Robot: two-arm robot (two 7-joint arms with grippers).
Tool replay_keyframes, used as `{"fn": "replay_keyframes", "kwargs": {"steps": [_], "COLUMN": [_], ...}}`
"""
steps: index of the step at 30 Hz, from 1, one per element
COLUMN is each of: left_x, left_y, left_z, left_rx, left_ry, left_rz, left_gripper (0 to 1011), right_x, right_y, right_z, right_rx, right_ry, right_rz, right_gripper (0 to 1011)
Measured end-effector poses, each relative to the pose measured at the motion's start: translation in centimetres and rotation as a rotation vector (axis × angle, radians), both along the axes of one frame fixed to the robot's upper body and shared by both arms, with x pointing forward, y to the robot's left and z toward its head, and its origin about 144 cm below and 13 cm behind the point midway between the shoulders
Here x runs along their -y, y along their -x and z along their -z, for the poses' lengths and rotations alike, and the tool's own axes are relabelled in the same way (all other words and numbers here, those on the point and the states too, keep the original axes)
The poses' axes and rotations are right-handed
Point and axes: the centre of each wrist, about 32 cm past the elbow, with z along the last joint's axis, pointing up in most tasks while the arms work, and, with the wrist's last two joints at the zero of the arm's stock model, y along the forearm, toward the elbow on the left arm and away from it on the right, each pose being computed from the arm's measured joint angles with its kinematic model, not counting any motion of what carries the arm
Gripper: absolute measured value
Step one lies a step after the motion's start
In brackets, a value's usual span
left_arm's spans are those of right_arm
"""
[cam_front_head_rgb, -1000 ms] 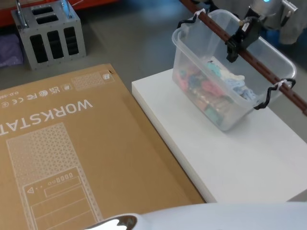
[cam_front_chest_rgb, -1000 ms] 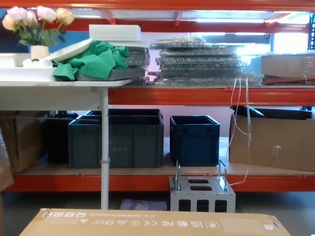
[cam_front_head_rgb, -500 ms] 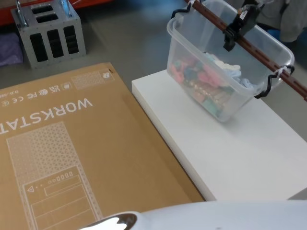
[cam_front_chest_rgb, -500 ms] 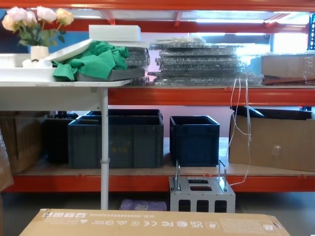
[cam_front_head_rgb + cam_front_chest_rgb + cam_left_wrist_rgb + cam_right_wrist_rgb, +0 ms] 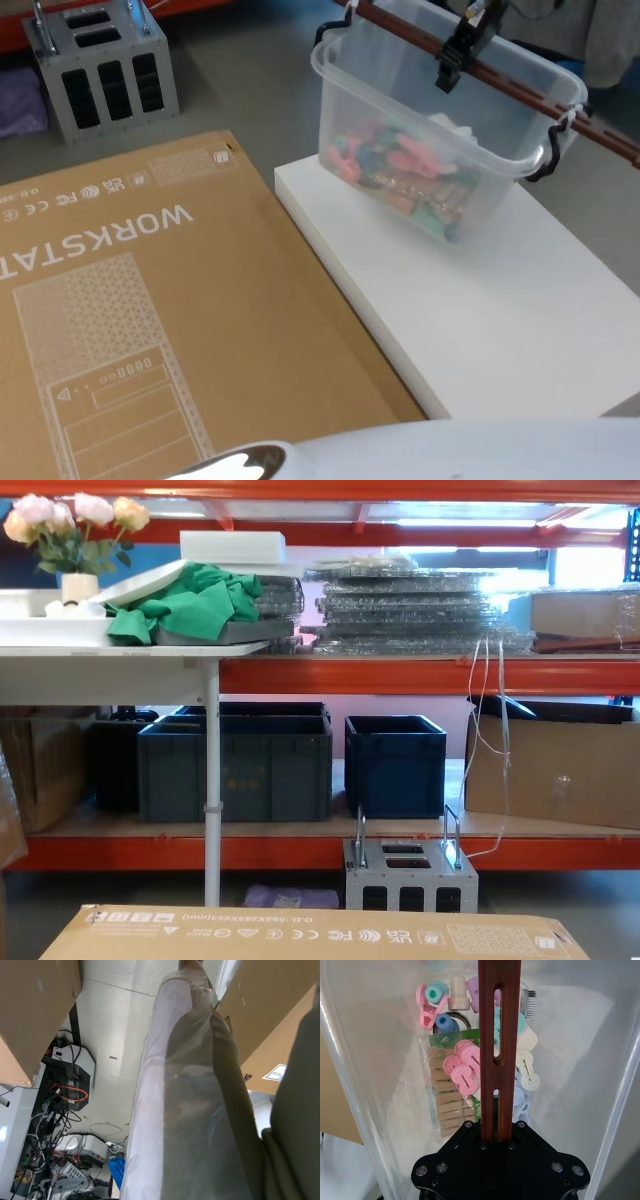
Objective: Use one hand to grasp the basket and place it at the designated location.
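So here's what we've got: the right gripper (image 5: 447,68) is clamped tight on the basket's (image 5: 400,110) red-brown handle (image 5: 520,88), roughly at the middle of the bar. In the right wrist view the black gripper (image 5: 496,1132) has the handle (image 5: 500,1020) running straight into it, with its jaws closed flat against both sides of the wood, so it's definitely holding the thing.

The basket hangs from that bar, visibly tilted, over the far end of the white bench (image 5: 500,330), in the upper right of the head view. Its lowest corner sits right down near the bench top, and we honestly can't tell whether it's touching or just clear of it.

Through the clear wall (image 5: 580,1035) we can see a jumble of small stuff heaped at the bottom: pink and teal plastic clips (image 5: 462,1067) and a pack of wooden pegs (image 5: 447,1102) with a green label.

To the left of the bench, just beside it, lies a big flat cardboard box (image 5: 150,330) with "WORKSTAT" printed on it. We see its far edge in the chest view too (image 5: 320,932). Past that, on the floor, there's a grey metal box (image 5: 100,70) with slots, and in the chest view it (image 5: 410,873) stands in front of an orange rack with dark blue crates (image 5: 395,765) on the low shelf.
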Motion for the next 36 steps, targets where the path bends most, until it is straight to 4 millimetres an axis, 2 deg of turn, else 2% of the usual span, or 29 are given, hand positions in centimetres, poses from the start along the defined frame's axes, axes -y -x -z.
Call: {"fn": "replay_keyframes", "kwargs": {"steps": [10,16,20,36], "left_x": [0.0,0.0,0.0,0.0], "left_y": [0.0,0.0,0.0,0.0], "left_z": [0.0,0.0,0.0,0.0], "left_rx": [0.0,0.0,0.0,0.0], "left_ry": [0.0,0.0,0.0,0.0], "left_rz": [0.0,0.0,0.0,-0.001], "left_gripper": [0,0,0,0], "right_x": [-1.6,-3.3,-5.6,-9.1], "right_y": [-0.2,-0.1,0.1,0.7], "right_z": [-0.1,-0.1,0.0,0.1], "right_rx": [0.003,0.005,0.002,0.005], "right_ry": [0.022,0.044,0.06,0.089], "right_rz": [-0.065,-0.132,-0.219,-0.357], "right_gripper": [0,0,0,0]}}
